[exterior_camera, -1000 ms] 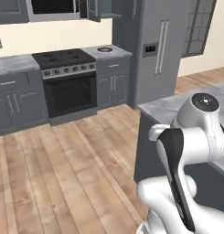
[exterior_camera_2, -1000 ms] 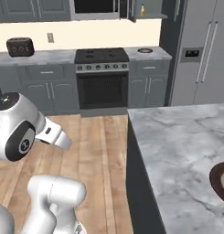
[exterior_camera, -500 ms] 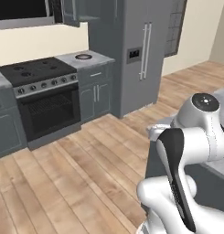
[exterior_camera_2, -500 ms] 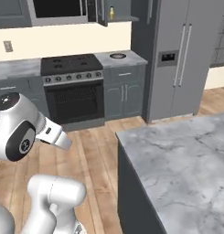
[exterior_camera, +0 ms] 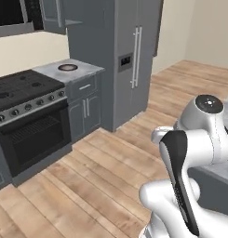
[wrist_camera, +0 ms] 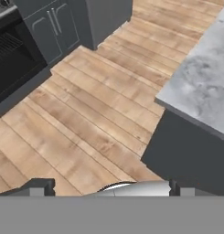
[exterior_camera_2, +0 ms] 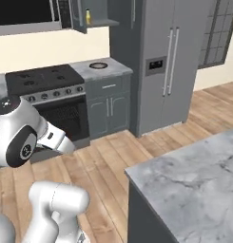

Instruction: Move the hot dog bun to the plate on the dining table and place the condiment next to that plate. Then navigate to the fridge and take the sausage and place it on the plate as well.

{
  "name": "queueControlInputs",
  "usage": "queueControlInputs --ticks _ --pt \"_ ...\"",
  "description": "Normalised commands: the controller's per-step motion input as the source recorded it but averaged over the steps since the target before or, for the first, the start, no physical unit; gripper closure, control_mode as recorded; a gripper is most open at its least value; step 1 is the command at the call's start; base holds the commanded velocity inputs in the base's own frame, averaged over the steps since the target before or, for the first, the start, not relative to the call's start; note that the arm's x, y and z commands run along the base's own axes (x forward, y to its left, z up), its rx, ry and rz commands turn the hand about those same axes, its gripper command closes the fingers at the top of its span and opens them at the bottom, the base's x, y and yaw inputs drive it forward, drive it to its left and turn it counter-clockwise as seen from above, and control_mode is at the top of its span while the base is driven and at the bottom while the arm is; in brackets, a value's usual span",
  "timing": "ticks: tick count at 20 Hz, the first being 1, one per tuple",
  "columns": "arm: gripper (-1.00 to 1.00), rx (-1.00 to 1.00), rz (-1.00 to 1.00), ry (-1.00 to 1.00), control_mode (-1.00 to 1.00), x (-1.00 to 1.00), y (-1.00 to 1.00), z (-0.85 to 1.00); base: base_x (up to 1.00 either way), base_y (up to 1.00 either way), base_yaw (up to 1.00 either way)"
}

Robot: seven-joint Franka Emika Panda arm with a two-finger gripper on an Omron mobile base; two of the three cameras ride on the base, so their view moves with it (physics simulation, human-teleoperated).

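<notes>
The claw stands wide, its two dark fingertips far apart at about 7 and 5 o'clock in the hand view, with nothing between them. Straight beyond it lies bare wooden floor. Off toward 2 o'clock in that view sits the corner of the grey marbled surface above its dark base. Toward 10 o'clock is the black oven door of the stove, with grey cabinet doors just beside it near 11 o'clock. From the base cameras, the tall grey fridge stands well apart from the arm, at about 1 o'clock in the right base view and 12 o'clock in the left, its two doors shut and its long handles side by side. The sausage cannot be seen. A small round dish rests on the short counter between stove and fridge.
</notes>
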Motion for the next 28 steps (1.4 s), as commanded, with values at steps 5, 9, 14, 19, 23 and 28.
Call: queueControlInputs --ticks 5,9,14,19,23,28 --pt "-1.0 0.0 0.0 0.0 1.0 0.0 0.0 0.0 0.93 0.4 -0.35" --pt "-1.0 0.0 0.0 0.0 1.0 0.0 0.0 0.0 0.93 0.35 -0.34" --pt "-1.0 0.0 0.0 0.0 1.0 0.0 0.0 0.0 0.96 0.21 -0.29" --pt "-1.0 0.0 0.0 0.0 1.0 0.0 0.0 0.0 1.0 0.12 -0.24" --pt "-1.0 0.0 0.0 0.0 1.0 0.0 0.0 0.0 1.0 0.01 -0.08" --pt "-1.0 0.0 0.0 0.0 1.0 0.0 0.0 0.0 1.0 -0.03 0.06"
